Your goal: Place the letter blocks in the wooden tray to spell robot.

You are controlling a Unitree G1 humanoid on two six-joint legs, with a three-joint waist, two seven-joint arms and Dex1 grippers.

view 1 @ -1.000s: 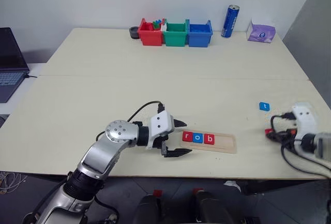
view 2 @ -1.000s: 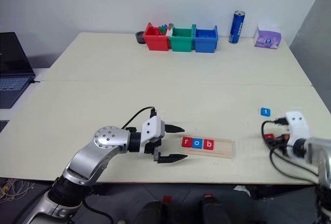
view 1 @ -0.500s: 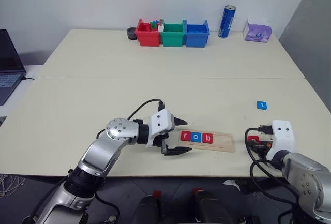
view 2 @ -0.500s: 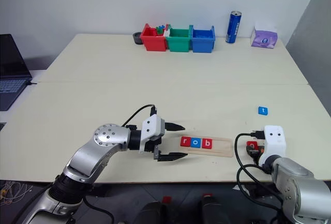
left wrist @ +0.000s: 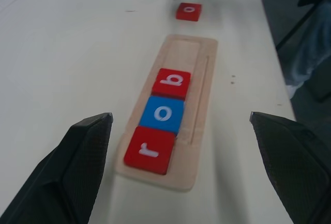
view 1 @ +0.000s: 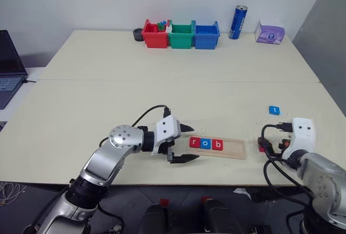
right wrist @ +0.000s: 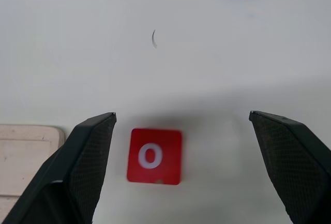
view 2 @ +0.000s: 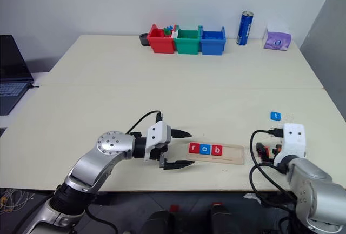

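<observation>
Step in hand: fourth tile. Red "o" block (right wrist: 154,155) lies free on surface, between spread fingers of right tool (right wrist: 181,146). Left tool (left wrist: 181,146) spread wide, empty, at wooden tray (left wrist: 201,58). Next, as judged: block is clamped, then seated right of "b" (left wrist: 171,84).

Held in wooden tray (view 2: 231,154): red r (view 2: 194,148), blue o (view 2: 205,149), red b (view 2: 217,150); blue t tile (view 2: 275,116) lay apart on table (view 2: 162,99).

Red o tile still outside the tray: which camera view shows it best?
The right wrist view: the red o tile lies flat on the table, letter readable, between the open right end effector's fingers. The left wrist view shows it small beyond the wooden tray; the head views show it mostly hidden.
</observation>
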